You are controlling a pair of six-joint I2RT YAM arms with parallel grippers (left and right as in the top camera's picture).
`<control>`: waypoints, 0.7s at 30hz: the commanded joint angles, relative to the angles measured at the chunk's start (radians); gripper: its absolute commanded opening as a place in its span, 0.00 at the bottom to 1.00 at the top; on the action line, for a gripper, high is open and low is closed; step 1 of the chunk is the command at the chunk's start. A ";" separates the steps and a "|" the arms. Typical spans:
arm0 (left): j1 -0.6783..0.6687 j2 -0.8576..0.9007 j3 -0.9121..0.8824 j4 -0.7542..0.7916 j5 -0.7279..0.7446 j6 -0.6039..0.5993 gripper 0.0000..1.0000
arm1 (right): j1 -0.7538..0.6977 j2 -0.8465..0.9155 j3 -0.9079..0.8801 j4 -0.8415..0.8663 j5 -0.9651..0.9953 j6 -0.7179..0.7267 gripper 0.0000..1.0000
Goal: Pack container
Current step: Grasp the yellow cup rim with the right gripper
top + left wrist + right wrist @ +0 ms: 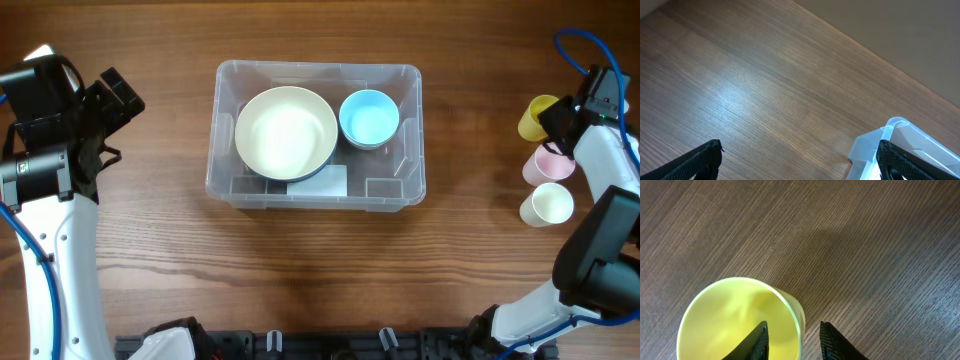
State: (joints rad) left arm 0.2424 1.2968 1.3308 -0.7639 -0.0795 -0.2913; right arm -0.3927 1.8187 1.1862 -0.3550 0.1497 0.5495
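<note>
Right tool (793,332) — astride yellow cup (725,320) rim

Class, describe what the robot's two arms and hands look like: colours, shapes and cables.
Both the left arm and right arm have smooth white tubular links joined by bulky black joint housings. A blue cable runs along each. The left hand and right hand are black, each with two tapered fingers. No markings are readable.

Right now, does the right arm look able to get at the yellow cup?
Probably yes: the right arm has its jaws open astride the rim of the yellow cup, one inside, one outside, with nothing else in the way.
</note>
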 commanded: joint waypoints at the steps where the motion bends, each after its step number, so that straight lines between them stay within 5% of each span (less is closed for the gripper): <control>1: 0.005 -0.005 0.011 -0.001 0.011 -0.009 1.00 | -0.002 0.024 0.018 0.015 -0.015 0.010 0.33; 13: 0.005 -0.005 0.011 -0.001 0.011 -0.009 1.00 | -0.002 0.034 0.016 0.027 -0.016 0.011 0.26; 18: 0.005 -0.005 0.011 -0.001 0.011 -0.009 1.00 | -0.002 0.034 0.016 0.026 -0.016 0.010 0.18; 21: 0.005 -0.005 0.011 -0.001 0.011 -0.009 1.00 | -0.002 0.034 0.016 0.026 -0.016 0.011 0.04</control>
State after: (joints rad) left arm 0.2424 1.2968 1.3308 -0.7639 -0.0795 -0.2913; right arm -0.3927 1.8317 1.1862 -0.3344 0.1455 0.5564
